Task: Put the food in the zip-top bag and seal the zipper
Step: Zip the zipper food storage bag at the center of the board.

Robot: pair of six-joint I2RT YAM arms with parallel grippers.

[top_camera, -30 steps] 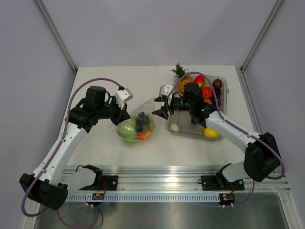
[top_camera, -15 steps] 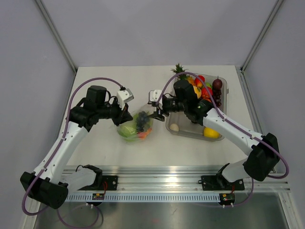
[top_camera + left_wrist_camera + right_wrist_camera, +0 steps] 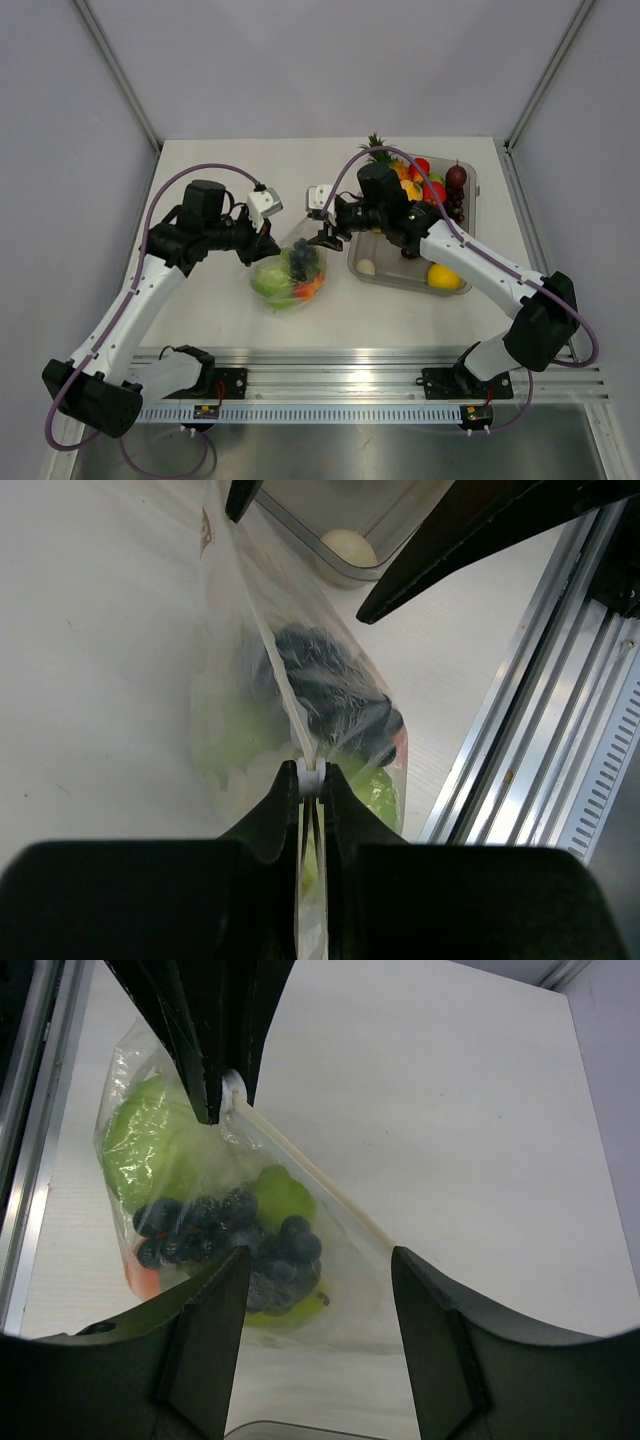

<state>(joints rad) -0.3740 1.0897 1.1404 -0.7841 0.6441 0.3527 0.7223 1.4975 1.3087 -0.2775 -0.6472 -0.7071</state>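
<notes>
Zip-top bag (image 3: 288, 272) seemingly on white table (image 3: 220, 170); left fingers (image 3: 270, 815) tight on zipper (image 3: 310, 1170), right fingers (image 3: 215, 1340) spread.

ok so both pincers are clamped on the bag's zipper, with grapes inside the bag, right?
No: only the left pincer is clamped on the zipper. The right pincer is open, as the right wrist view shows. Grapes are inside the bag.

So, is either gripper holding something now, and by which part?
The left gripper is shut on the bag, pinching one end of its zipper. The right gripper is open and holds nothing.
</notes>
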